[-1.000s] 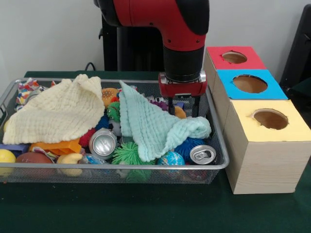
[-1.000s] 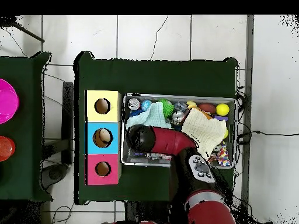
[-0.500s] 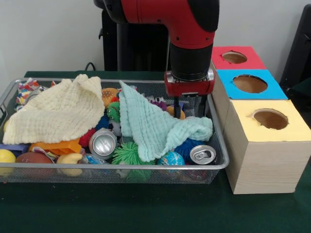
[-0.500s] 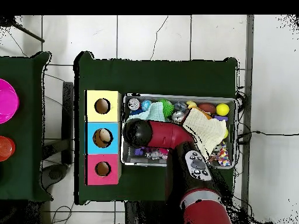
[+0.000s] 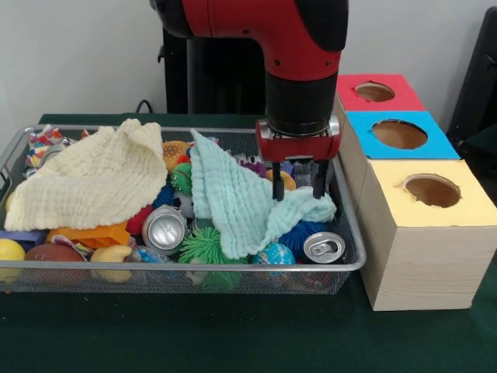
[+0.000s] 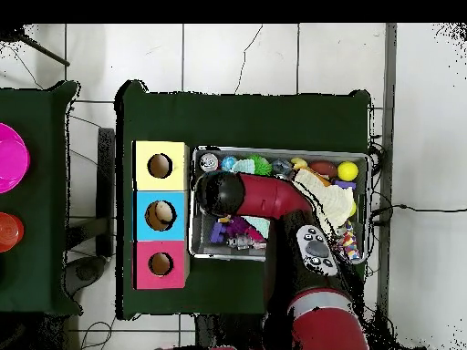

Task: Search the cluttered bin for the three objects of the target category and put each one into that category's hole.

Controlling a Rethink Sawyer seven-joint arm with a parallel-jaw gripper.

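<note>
Nearest the front rail of the wire bin (image 5: 351, 268) lie two drink cans: one can (image 5: 323, 247) at the right corner, top up, and a second can (image 5: 164, 229) tipped on its side further left. I cannot tell which category is wanted, but if it is cans, these look light, thin-walled and slick. They would dent easily, so I'd grip across the body, not the rim. Between them sit a green spiky ball (image 5: 205, 246) and a small globe ball (image 5: 273, 255), both probably soft and springy.

Over the middle drapes a pale green cloth (image 5: 241, 203), limp and light. It hides whatever is beneath, and a pinch on its raised fold should lift it clear. The gripper (image 5: 297, 189) hangs right at that cloth's right-hand bunch, its fingers (image 5: 278, 184) spread apart with the fabric between or just under them; nothing is clamped that I can see. A cream cloth (image 5: 87, 183) covers the left half.

Beside the bin stand three boxes: the yellow box (image 5: 435, 225) closest, then the blue box (image 5: 397, 136), then the red box (image 5: 374, 93). In the overhead view the blue box's hole (image 6: 160, 214) seems to hold something pale.
</note>
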